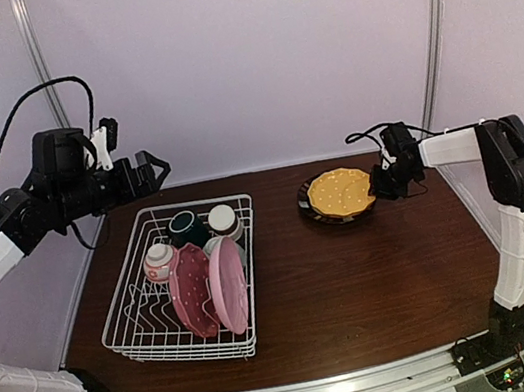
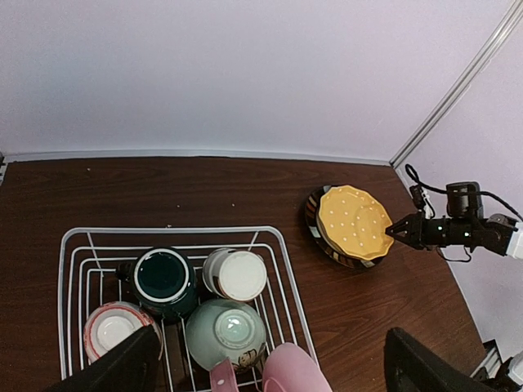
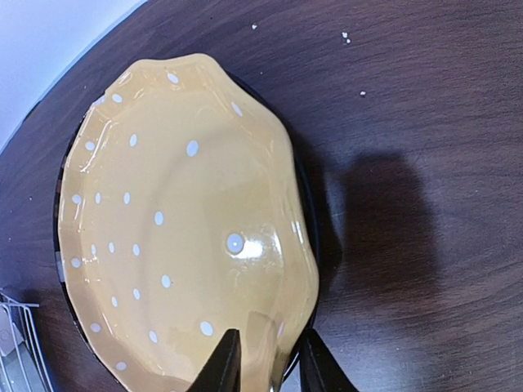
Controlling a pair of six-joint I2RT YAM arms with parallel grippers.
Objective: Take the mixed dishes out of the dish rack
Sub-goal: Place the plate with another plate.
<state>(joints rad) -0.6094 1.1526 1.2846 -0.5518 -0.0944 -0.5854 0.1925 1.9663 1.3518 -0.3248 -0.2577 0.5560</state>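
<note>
Two plates unloaded, six dishes left in the dish rack (image 1: 127, 323)

One yellow dotted plate (image 3: 180, 220) is clamped at its scalloped rim between the fingers of the right gripper (image 3: 268, 361), stretching away ahead of the fingertips and stacked on the dark brown plate (image 2: 313, 216), whose rim is seen beneath it on the table (image 1: 359, 285). The left gripper (image 1: 153, 166) is held high with its fingers spread wide and nothing between them; directly below and ahead of it the rack's far end is seen, where the dark green cup (image 2: 162, 278), beige-brown cup (image 2: 237, 275), white-red patterned cup (image 2: 113, 328) and pale green cup (image 2: 227, 331) are packed together. Nearer its fingertips, the red-pink dotted plate (image 1: 192, 289) and light pink plate (image 1: 228, 285) are stood on edge, side by side
</note>
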